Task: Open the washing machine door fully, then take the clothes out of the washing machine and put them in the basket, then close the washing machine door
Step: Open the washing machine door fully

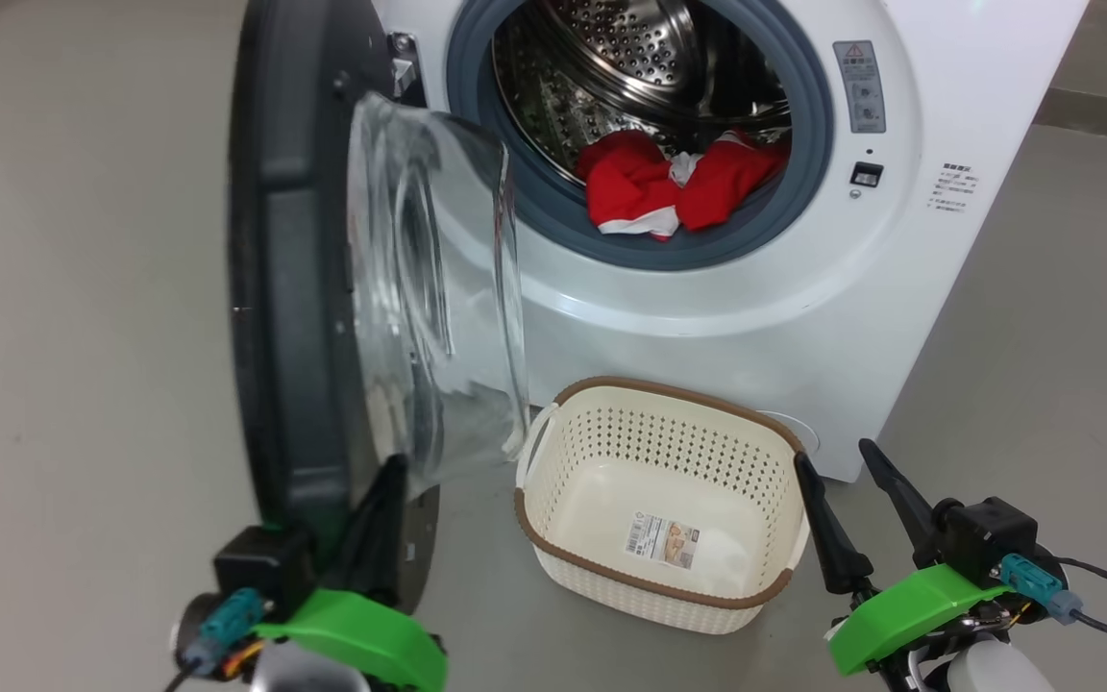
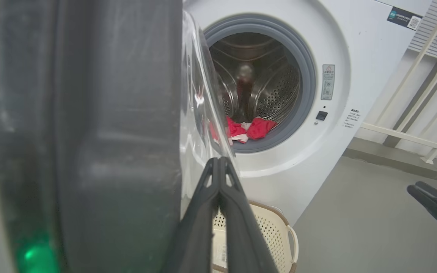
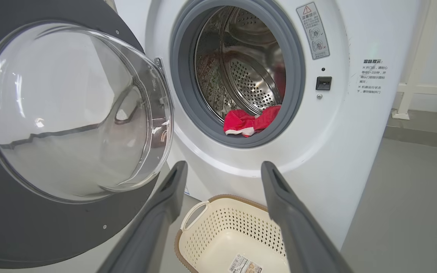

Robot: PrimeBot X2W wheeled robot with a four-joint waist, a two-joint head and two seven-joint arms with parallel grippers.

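Observation:
The white washing machine (image 1: 707, 317) stands ahead, and its door (image 1: 294, 288) is swung out to the left, edge-on to me, with the glass bowl (image 1: 438, 288) facing right. Red clothes (image 1: 669, 187) with white trim lie at the front of the steel drum. On the floor below the opening sits the basket (image 1: 654, 386), holding just its floor sticker. My left gripper (image 1: 390, 471) is shut with nothing in it, close against the door's inner side under the glass (image 2: 199, 113). My right gripper (image 1: 832, 454) is open just right of the basket, aimed at the drum (image 3: 224, 167).
Grey floor surrounds the machine, with open room to the right of the washer (image 1: 1044, 336). A white rail frame (image 2: 412, 113) stands along the wall past the machine's right side. The door (image 3: 70, 113) blocks the way to the left of the basket (image 3: 218, 199).

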